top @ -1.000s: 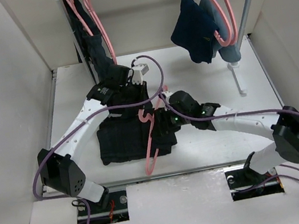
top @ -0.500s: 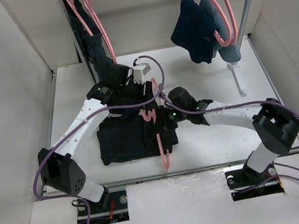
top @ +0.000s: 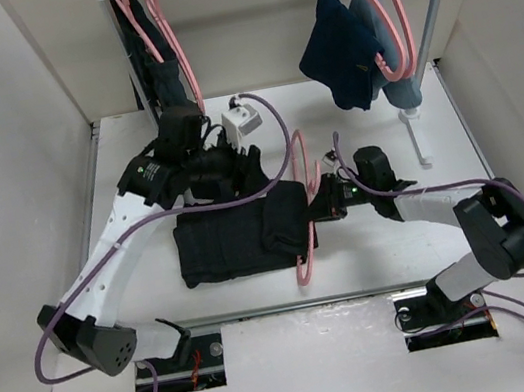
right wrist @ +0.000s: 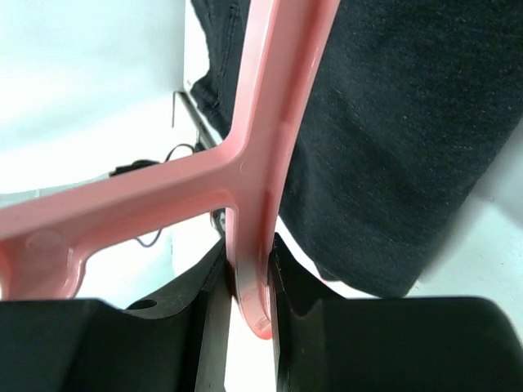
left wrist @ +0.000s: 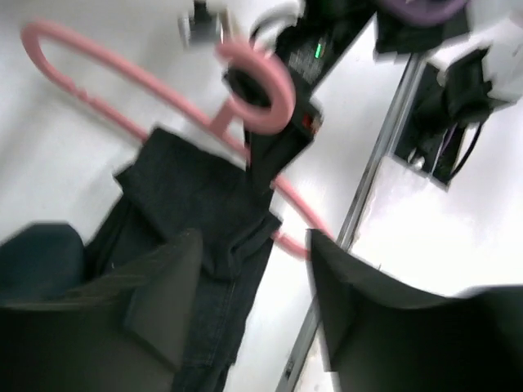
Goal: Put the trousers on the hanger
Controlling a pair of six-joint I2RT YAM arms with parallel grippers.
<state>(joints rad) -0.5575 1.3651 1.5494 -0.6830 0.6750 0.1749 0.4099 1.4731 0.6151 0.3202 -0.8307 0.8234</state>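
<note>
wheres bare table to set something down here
Bare table at the near edge, between the hanger and the right arm; also the far strip under the hanging navy garment. Mid-table is crowded: trousers, left arm.

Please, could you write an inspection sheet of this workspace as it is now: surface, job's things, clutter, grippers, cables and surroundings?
Surface: white flat table, no stains seen.
Job's things: long black fabric trousers lie folded on the table. The thin pink plastic hanger is at their right end, and some fabric overlaps it.
Clutter: a dark navy garment and another black garment hang on pink hangers at the back.
Grippers: left gripper is open over the trousers. Right gripper is shut on the hanger's stem.
Cables: purple cables loop along both arms, one of them close to the hanger.
Surroundings: white walls on three sides.
</note>
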